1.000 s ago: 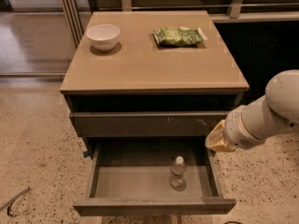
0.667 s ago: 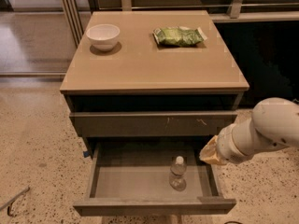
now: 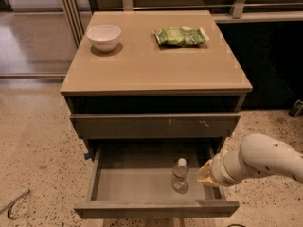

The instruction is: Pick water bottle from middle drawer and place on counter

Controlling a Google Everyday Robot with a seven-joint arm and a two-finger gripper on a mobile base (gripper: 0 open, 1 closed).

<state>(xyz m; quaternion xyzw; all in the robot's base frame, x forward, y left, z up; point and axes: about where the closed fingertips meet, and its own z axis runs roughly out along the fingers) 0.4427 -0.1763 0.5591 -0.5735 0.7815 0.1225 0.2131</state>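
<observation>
Arm (image 3: 265,157) enters at lower right; gripper (image 3: 205,173) beside water bottle (image 3: 180,176) in middle drawer (image 3: 142,208). It grips nothing.

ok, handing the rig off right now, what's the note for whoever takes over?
Gripper: low at the right side of the open middle drawer, just right of the water bottle, apart from it.
Water bottle: upright on the drawer floor, right of centre, cap on.
Counter: holds a bowl and a green packet at the back.
Done: drawer open, arm at the drawer.
Left: grasp the bottle, lift it out, set it on the counter.
</observation>
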